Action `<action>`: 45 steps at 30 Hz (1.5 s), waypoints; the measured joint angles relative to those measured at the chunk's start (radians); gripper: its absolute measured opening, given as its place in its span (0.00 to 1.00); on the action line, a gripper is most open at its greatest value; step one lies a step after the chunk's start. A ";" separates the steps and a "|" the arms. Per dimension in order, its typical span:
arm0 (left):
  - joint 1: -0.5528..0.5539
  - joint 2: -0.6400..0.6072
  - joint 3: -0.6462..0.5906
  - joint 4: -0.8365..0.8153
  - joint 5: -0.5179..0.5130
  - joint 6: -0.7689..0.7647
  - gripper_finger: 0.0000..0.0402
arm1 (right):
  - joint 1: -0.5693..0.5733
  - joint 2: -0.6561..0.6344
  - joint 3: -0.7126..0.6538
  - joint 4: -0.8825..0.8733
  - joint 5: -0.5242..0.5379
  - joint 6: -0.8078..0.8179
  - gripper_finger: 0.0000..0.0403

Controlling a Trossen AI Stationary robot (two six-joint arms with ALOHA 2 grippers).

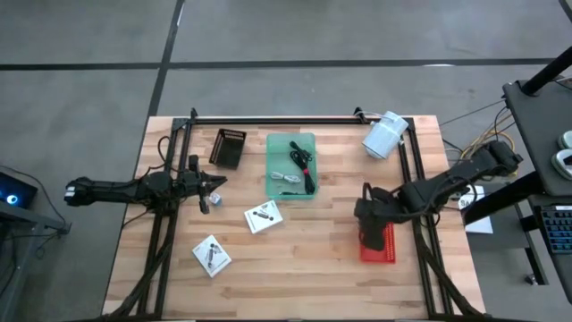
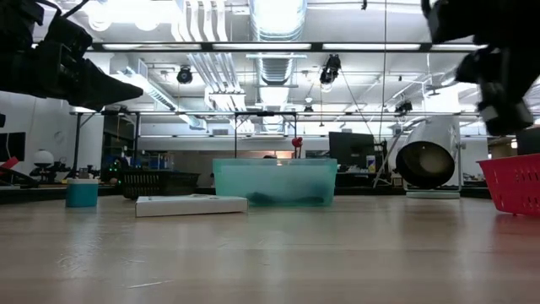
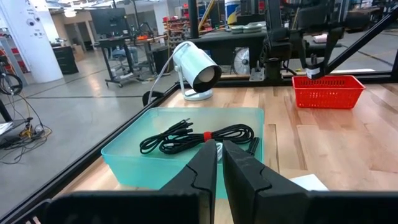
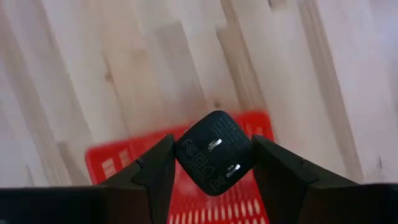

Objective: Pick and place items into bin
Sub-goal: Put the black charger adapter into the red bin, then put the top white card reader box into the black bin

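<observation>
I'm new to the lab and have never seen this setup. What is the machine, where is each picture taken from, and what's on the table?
It is a robot with two dark arms at a wooden table. One picture looks straight down, one looks level across the tabletop, and one comes from each wrist. The left gripper is shut and hangs empty near a green bin holding black cables. The right gripper holds a black plug over a red basket. Also on the table: two white packets, a dark basket and a white cylinder.
</observation>
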 joint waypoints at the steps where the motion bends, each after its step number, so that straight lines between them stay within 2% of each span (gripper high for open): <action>1: 0.000 0.000 0.000 0.000 0.000 0.000 0.03 | 0.015 0.000 0.000 -0.024 0.001 0.033 0.43; 9: 0.000 -0.001 0.000 0.000 0.000 0.000 0.03 | 0.094 0.002 -0.023 -0.055 0.074 0.202 0.43; 14: 0.000 -0.001 0.000 0.000 0.000 0.000 0.03 | 0.102 0.002 -0.066 -0.055 0.078 0.341 0.43; 18: 0.000 0.000 0.000 0.000 0.000 0.000 0.03 | 0.104 0.002 -0.093 -0.055 0.078 0.381 0.43; 31: 0.000 0.000 0.000 0.000 0.001 0.000 0.03 | 0.104 0.002 -0.101 -0.021 0.078 0.382 0.58; 38: 0.000 0.000 0.000 0.000 0.001 0.000 0.03 | 0.104 0.002 -0.101 0.029 0.079 0.356 0.61; 41: 0.000 0.000 0.000 0.000 0.001 0.000 0.03 | 0.104 0.002 -0.101 0.085 0.124 0.298 0.61; 45: 0.000 -0.001 0.000 0.000 0.001 0.000 0.03 | 0.104 0.004 -0.101 0.193 0.255 0.166 0.59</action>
